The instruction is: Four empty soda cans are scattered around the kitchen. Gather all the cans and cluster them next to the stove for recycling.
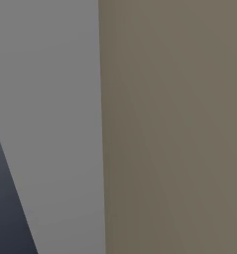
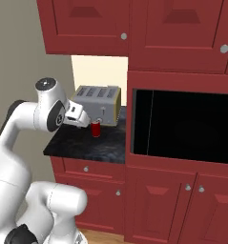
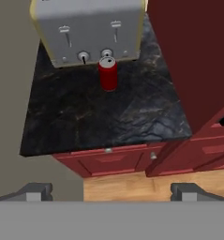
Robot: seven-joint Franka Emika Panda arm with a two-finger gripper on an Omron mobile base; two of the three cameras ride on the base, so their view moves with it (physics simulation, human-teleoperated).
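Two dark fingertips (image 3: 34, 191) stood at the bottom corners of the hand view, far apart, so the gripper (image 3: 111, 193) was spread wide and held nothing. Beyond them, in the lower middle of that frame, ran a strip of light wood floor (image 3: 127, 183), then the dark red drawer fronts (image 3: 111, 159) with small round knobs. Above that lay the table (image 3: 85, 117), a black marbled slab with a glossy, veined surface.

Straight ahead of the gripper, in the upper middle of the hand view, the red soda can (image 3: 108, 72) stood upright on the table, a smooth small cylinder with a silver top, its long axis vertical. It was well apart from the fingertips, so the coming reach would likely run forward and down along the camera's line, with the spread fingers passing either side of the can.

Just behind the can, with a clear gap between them, sat a boxy grey metal toaster (image 3: 90, 28) with levers and dials. In the right base view the can (image 2: 96, 128) lay just right of the hand, with a black glass oven door (image 2: 182, 126) further right.
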